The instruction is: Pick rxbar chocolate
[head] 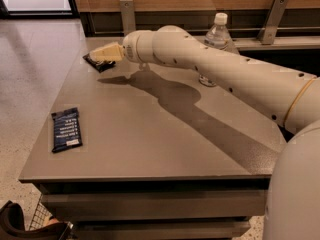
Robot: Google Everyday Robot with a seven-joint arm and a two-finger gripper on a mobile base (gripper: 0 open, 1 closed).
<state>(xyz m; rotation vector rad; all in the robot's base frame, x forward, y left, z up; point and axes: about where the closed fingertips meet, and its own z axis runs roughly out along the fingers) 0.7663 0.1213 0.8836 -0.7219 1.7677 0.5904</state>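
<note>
the rxbar chocolate (102,65) lies flat at the far left corner of the worktop (150,134), a small black wrapper set askew to the worktop's edges. one of its corners points toward the left edge. the tool (95,56) hides its upper part, so its long axis cannot be told for sure; the strip that shows runs roughly left to right.

the arm (225,74) comes in from the right and stretches nearly level across the far side of the worktop, casting a broad shadow on it. its cream tool points left and slightly down, tip right over the black wrapper, at or just above it. i cannot tell whether the tool is spread or pressed together, nor whether it grips the wrapper.

counted: one black bar, one dark blue bar (66,129) with white text lines near the left front edge, well apart from the black one, and one water bottle (216,36) upright behind the arm.
</note>
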